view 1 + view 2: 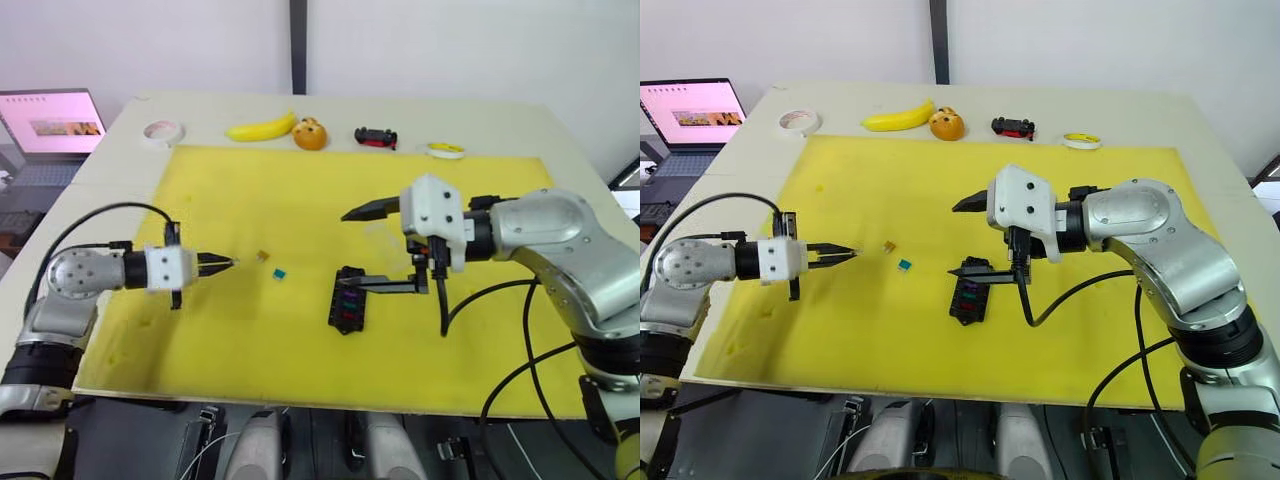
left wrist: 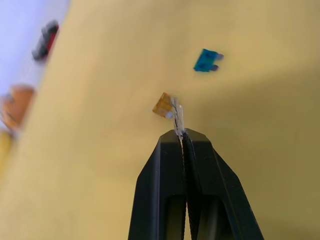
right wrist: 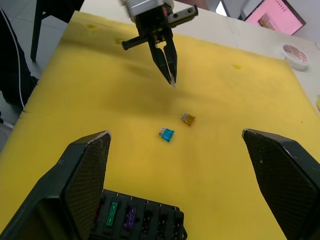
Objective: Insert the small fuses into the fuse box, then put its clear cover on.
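The black fuse box [image 1: 348, 300] lies on the yellow mat [image 1: 300, 190], with green, purple and red fuses in its slots. My right gripper [image 1: 345, 245] hangs just above it, open wide, one finger over the box's end. A brown fuse [image 1: 263, 255] and a teal fuse [image 1: 281, 272] lie loose on the mat to the box's left. My left gripper [image 1: 228, 264] is a little left of the brown one, shut on a tiny grey-white fuse [image 2: 177, 117] that pokes out of its tips. The clear cover is faintly in view.
Along the table's far edge sit a white tape roll [image 1: 162, 131], a banana [image 1: 262, 128], an orange fruit [image 1: 310, 134], a black-and-red toy car [image 1: 376, 137] and a yellow tape roll [image 1: 445, 150]. A laptop [image 1: 50, 120] stands at the far left.
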